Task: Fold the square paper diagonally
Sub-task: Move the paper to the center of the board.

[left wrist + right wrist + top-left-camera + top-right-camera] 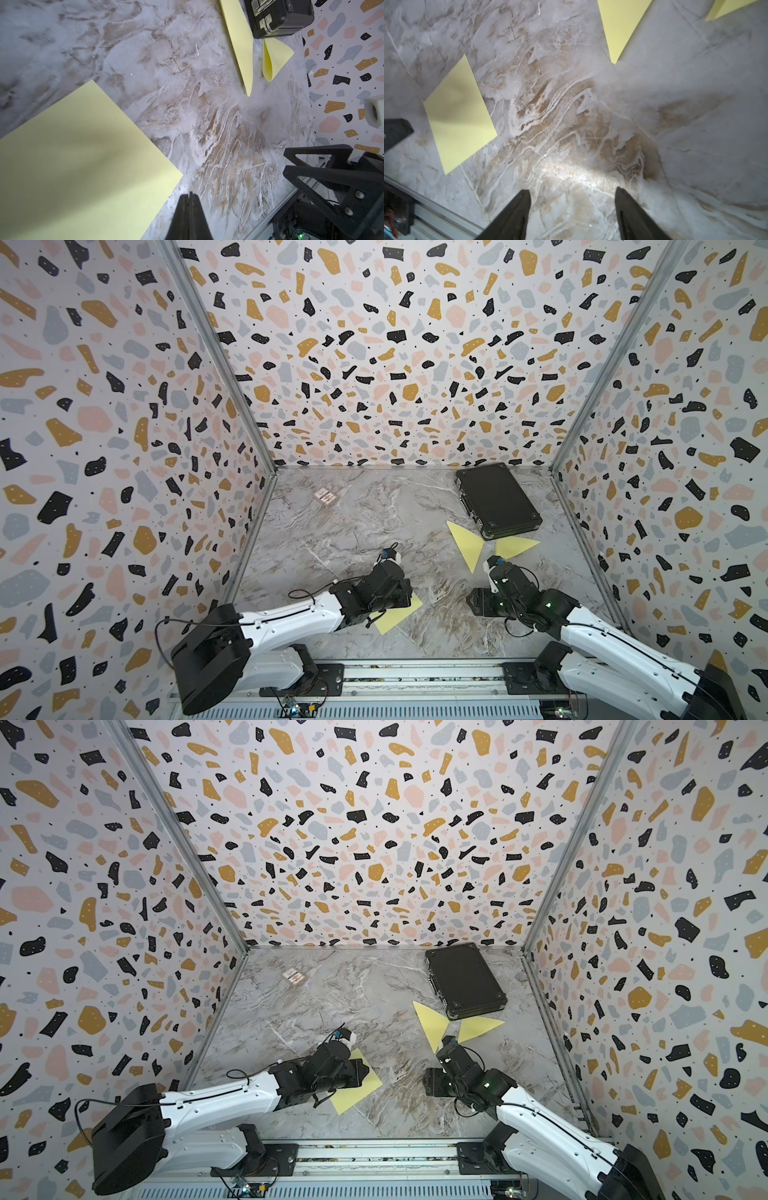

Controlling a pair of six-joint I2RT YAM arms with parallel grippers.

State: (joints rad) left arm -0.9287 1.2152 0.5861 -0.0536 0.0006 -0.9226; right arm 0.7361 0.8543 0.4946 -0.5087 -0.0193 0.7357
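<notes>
Presently, the square paper (83,155) is seen flat and unfolded beside the left gripper (189,199), closed on nothing; the right gripper (572,190) is held open. Farther off, two folded triangles (467,545) are laid by the black case (496,499). One fold is judged outstanding.

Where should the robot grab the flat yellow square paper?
Probably the corner of the square paper nearest the shut left end effector, coming in low from the bare table side. It lies flat, so only a corner or edge offers anything to pinch, and a diagonal fold starts at a corner.
</notes>
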